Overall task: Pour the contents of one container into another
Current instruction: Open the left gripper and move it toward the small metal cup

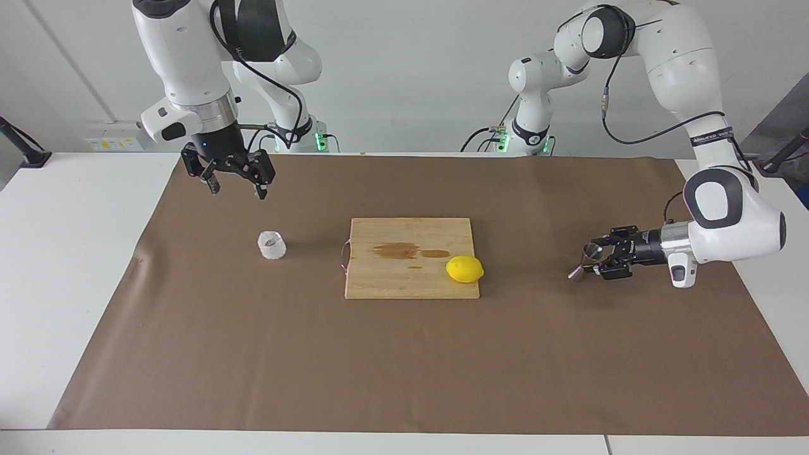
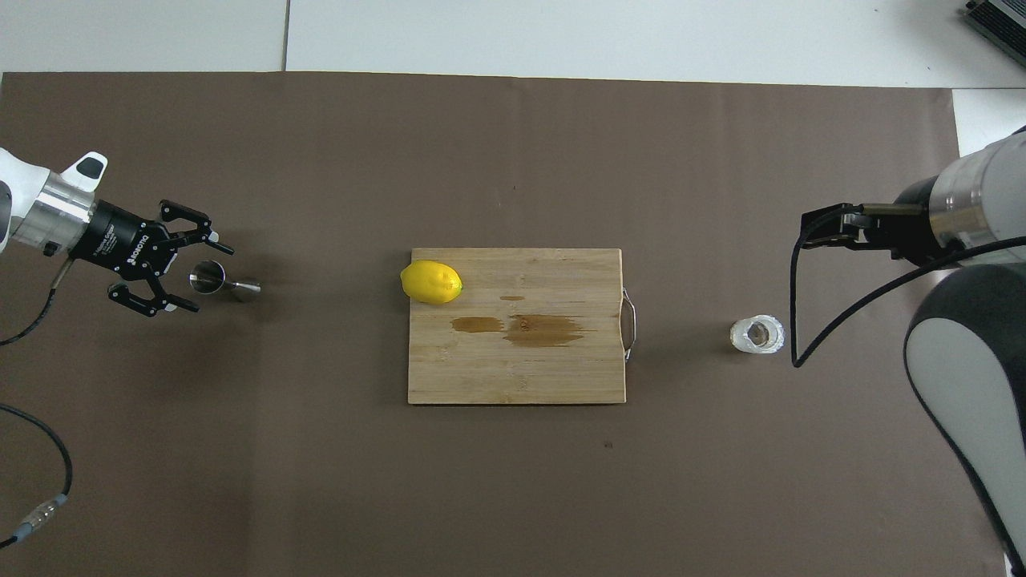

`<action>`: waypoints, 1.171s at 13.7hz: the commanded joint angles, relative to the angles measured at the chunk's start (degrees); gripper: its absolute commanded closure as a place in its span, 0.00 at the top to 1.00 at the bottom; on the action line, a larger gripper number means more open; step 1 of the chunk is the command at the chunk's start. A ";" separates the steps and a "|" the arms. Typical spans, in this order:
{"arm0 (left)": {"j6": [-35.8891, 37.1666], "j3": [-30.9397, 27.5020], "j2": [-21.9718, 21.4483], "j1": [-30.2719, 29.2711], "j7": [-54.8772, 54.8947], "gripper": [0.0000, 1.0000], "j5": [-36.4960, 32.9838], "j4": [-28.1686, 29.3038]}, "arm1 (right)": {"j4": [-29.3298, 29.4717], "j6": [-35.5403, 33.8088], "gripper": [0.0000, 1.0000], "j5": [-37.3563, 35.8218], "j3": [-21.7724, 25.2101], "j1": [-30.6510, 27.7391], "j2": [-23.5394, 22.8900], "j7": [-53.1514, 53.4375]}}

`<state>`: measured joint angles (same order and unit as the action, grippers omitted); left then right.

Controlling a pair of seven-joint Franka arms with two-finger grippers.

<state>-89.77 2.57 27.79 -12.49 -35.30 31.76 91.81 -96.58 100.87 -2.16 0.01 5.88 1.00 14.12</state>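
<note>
The small white bumpy cup [image 1: 272,245] stands on the brown paper toward the right arm's end, also in the overhead view [image 2: 757,335]. The steel hourglass jigger [image 1: 578,268] sits on the paper toward the left arm's end [image 2: 240,286]. My left gripper [image 1: 596,258] lies low and tilted downward, open, with its fingers on either side of the jigger's upper rim [image 2: 210,279]. I cannot tell whether they touch it. My right gripper [image 1: 237,189] hangs open in the air, over the paper near the cup, holding nothing.
A wooden cutting board [image 1: 404,285] with a metal handle lies in the middle, marked by a dark wet stain [image 1: 398,250]. A yellow lemon [image 1: 464,269] rests on the board's corner toward the left arm's end. Brown paper [image 1: 404,366] covers the table.
</note>
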 commanded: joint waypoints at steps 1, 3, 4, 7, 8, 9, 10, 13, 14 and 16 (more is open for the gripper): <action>-0.05 -0.46 -0.72 0.88 -1.62 0.90 0.76 1.01 | -0.63 -0.50 1.00 1.63 -0.36 -0.87 0.58 -1.29; 0.38 -0.46 -0.72 0.71 -1.62 0.89 0.59 0.83 | -0.54 -0.50 1.00 1.63 -0.36 -0.87 0.58 -1.29; 0.47 -0.46 -0.72 0.71 -1.53 0.88 0.41 0.74 | -0.54 -0.50 1.00 1.63 -0.36 -0.87 0.58 -1.29; 1.52 -0.54 -0.81 0.18 -1.44 0.84 0.15 0.39 | -0.63 -0.50 1.00 1.63 -0.36 -0.87 0.58 -1.29; 1.53 -0.54 -0.81 0.09 -1.53 0.81 0.14 0.39 | -0.54 -0.50 1.00 1.63 -0.36 -0.87 0.58 -1.29; 1.53 -0.54 -0.81 0.09 -1.53 0.79 0.14 0.39 | -0.54 -0.50 1.00 1.63 -0.36 -0.87 0.58 -1.29; 1.44 -0.46 -0.81 0.09 -1.53 0.77 0.14 0.39 | -0.63 -0.50 1.00 1.63 -0.36 -0.87 0.58 -1.29; 1.35 -0.46 -0.81 0.01 -2.05 0.65 0.14 0.30 | -0.54 -0.50 1.00 1.63 -0.36 -0.87 0.58 -1.29; 1.27 -0.46 -0.81 0.01 -2.32 0.60 0.14 0.22 | -0.63 -0.50 1.00 1.63 -0.36 -0.87 0.58 -1.29; 1.26 -0.46 -0.81 -0.08 -2.32 0.54 0.14 0.22 | -0.63 -0.50 1.00 1.63 -0.36 -0.87 0.58 -1.29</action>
<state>-89.24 2.28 27.71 -12.38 -36.60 31.76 91.78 -96.58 100.87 -2.16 0.01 5.88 1.00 14.12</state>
